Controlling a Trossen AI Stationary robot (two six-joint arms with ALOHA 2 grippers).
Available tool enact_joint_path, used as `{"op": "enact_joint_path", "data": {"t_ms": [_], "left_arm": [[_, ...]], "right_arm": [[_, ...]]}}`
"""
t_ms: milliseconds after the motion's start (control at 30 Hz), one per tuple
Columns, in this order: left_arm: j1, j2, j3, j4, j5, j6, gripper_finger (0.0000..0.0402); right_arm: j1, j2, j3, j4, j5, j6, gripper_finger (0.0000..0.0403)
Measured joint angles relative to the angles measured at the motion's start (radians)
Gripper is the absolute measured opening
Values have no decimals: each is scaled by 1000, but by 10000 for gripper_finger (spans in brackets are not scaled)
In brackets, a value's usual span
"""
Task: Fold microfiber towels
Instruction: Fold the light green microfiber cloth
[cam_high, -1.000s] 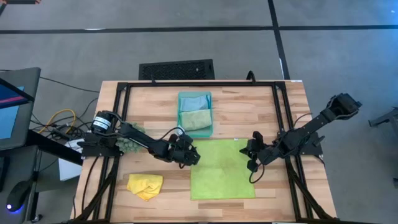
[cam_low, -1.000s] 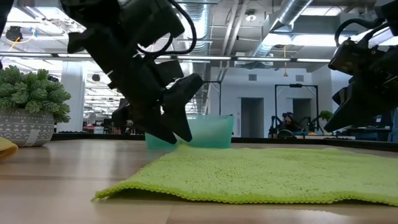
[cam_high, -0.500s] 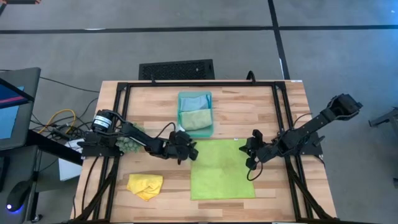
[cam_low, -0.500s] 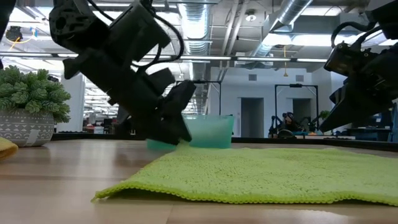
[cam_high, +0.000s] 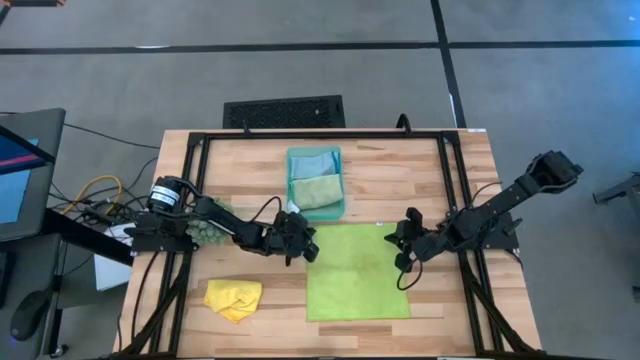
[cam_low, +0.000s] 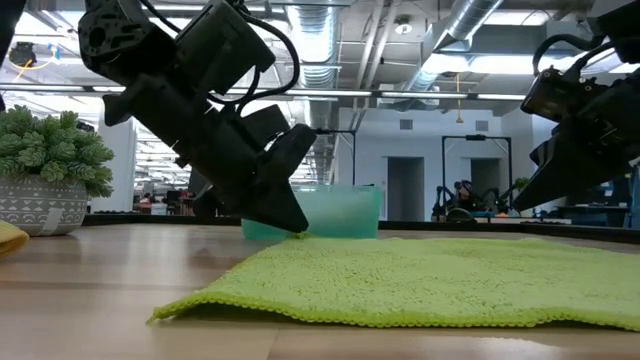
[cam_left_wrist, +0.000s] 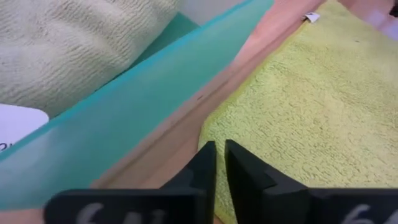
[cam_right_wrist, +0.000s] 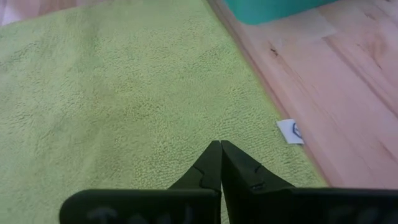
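Since a second ago the left gripper (cam_high: 306, 243) has drawn its fingers together at the lime towel's (cam_high: 356, 272) corner nearest the tray (cam_high: 341, 185); whether cloth is pinched is hard to tell. Its arm reaches low toward 3 o'clock. The right gripper (cam_high: 402, 246), fingers pressed together, hovers at the towel's 2 o'clock corner as before. The lime towel lies flat mid-tabletop (cam_high: 400, 180); the yellow towel (cam_high: 233, 297) sits crumpled at 8 o'clock.

Two dark jointed arms — black cables looped alongside, matte tapered fingers.
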Motion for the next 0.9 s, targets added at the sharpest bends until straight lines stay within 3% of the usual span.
{"op": "enact_joint_path", "data": {"t_ms": [133, 500, 600, 900], "left_arm": [[-6, 0, 0, 19, -2, 45, 3], [-40, 0, 21, 182, -19, 360, 15], [-58, 0, 51, 141, -18, 415, 43], [-64, 0, 132, -221, -30, 447, 149]], "right_arm": [[0, 0, 0, 0, 26, -3, 27], [4, 0, 0, 0, 35, -14, 27], [4, 0, 0, 0, 35, -16, 27], [8, 0, 0, 0, 31, -16, 27]]}}
